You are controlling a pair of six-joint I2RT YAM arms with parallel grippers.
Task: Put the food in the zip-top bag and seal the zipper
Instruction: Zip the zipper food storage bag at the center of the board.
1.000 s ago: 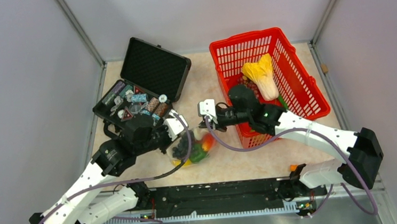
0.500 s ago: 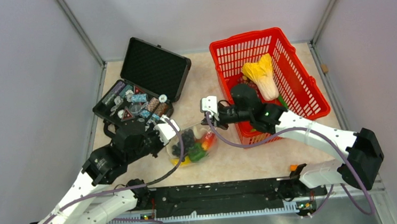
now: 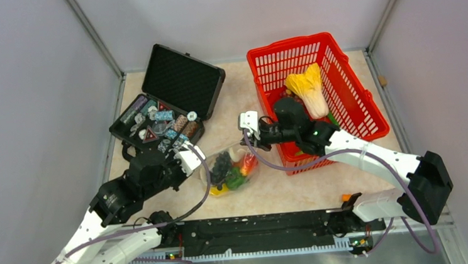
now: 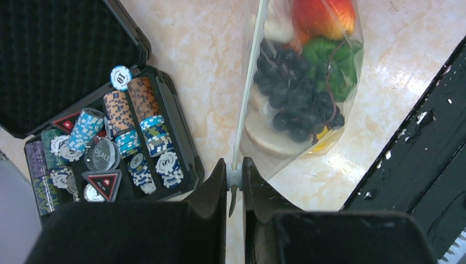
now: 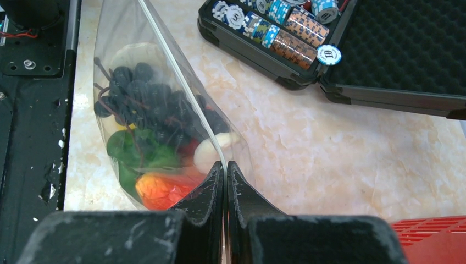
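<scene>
Here, reaching inward, left claw (image 4: 234,170) and right claw (image 5: 225,168) each pinch one zipper (image 4: 247,93) end.

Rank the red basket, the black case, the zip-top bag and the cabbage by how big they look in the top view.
1. red basket
2. black case, with its lid open
3. zip-top bag, filled
4. cabbage, which looks close to the bag in size, so the order of these last two is unsure
</scene>
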